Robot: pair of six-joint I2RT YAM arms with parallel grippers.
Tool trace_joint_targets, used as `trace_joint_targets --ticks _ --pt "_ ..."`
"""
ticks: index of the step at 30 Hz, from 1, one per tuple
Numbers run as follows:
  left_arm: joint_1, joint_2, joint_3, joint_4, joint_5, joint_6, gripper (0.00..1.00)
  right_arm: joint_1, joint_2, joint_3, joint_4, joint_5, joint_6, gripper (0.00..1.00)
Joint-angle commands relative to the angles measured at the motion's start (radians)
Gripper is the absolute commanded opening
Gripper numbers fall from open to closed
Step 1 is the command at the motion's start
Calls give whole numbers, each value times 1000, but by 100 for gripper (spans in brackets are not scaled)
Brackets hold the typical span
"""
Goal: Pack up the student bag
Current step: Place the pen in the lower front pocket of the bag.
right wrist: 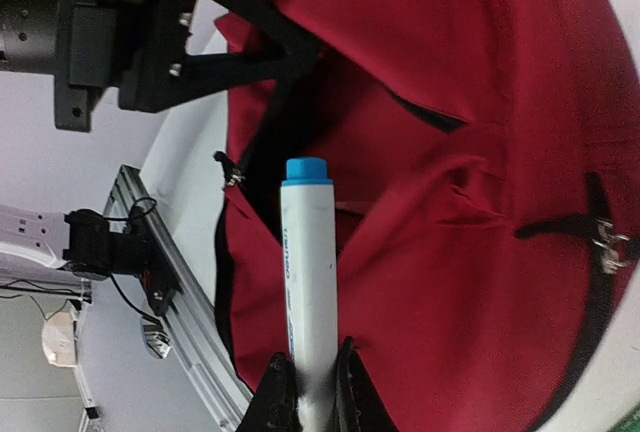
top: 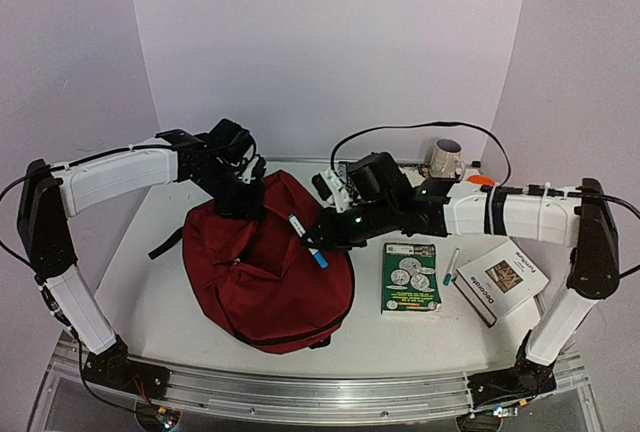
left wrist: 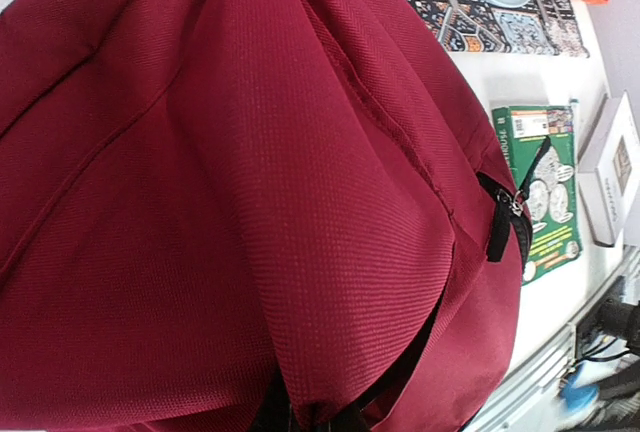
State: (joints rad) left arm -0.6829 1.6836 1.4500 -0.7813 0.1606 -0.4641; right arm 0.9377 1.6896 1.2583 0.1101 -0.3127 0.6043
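1. On the table [top: 150, 287], at 9 o'clock of a green book [top: 411, 277]: the student bag [top: 265, 272], dark red, slumped; dark opening along its zip.
2. Clenched on a raised fold at the bag's 12 o'clock edge: the left gripper [top: 246, 205].
3. Grasped tight in the right gripper [right wrist: 310, 392]: a white marker [right wrist: 308, 262]; blue cap over the bag's opening, aimed at 5 o'clock in the top view.
4. At 3 o'clock of the green book: a pen [top: 450, 265], then a white book [top: 500, 280]; at 12 o'clock, a mug [top: 447, 159].
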Motion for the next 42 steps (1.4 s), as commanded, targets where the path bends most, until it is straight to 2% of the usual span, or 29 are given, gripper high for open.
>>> trace_joint_targets --ticks 1,5,8,21,30,36,39,42 --pt "-2 -12 -12 120 106 -72 0 21 104 31 128 -92 149 0" --pt "-5 -16 -18 135 121 -85 0 37 186 75 153 -122 214 0" --pt "-9 -25 -26 139 133 -90 0 37 217 78 174 -90 258 0" --pt "-45 -54 -97 170 203 -98 0 36 281 62 396 260 497 0" --pt "-47 -68 -132 254 306 -139 0 35 392 105 561 402 626 0" --pt "-46 -91 -172 310 330 -168 0 36 433 130 655 465 624 1" --pt "-44 -95 -186 317 318 -166 0 36 474 191 655 434 596 8" --pt "-34 -97 -197 318 285 -156 0 36 494 215 649 405 579 22"
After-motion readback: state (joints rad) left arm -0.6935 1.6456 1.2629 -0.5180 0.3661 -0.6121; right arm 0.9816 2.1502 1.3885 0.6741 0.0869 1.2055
